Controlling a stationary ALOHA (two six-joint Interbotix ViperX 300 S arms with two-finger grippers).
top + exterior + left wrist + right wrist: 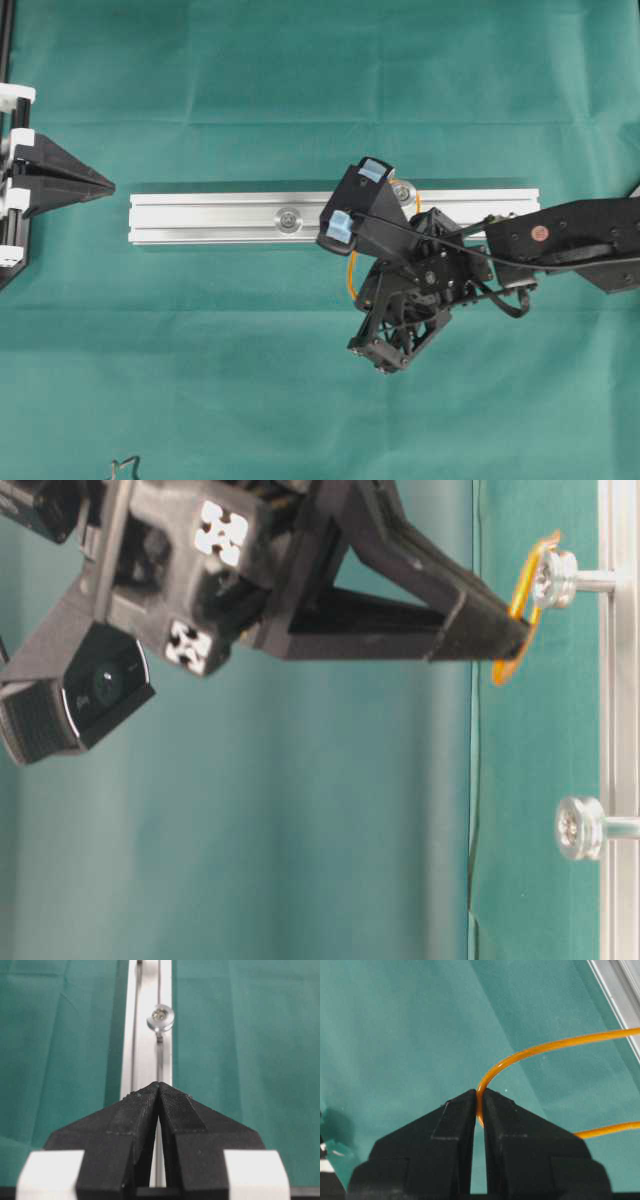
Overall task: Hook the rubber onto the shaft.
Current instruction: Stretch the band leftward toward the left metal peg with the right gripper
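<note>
Your right gripper [479, 1105] is clamped on the rubber band [540, 1050], looped around the shaft [555, 578] at 3 o'clock; stretching to the other shaft [580, 827] looks left.

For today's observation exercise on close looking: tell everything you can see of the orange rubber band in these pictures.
The rubber band is a thin, glossy orange closed loop. The right gripper pinches one end of it between shut black fingertips, holding it above the green cloth. In the table-level view its far end lies at the head of one shaft on the aluminium rail; whether it has caught behind the head is unclear. From overhead the gripper hides most of it, with short arcs showing.
</note>
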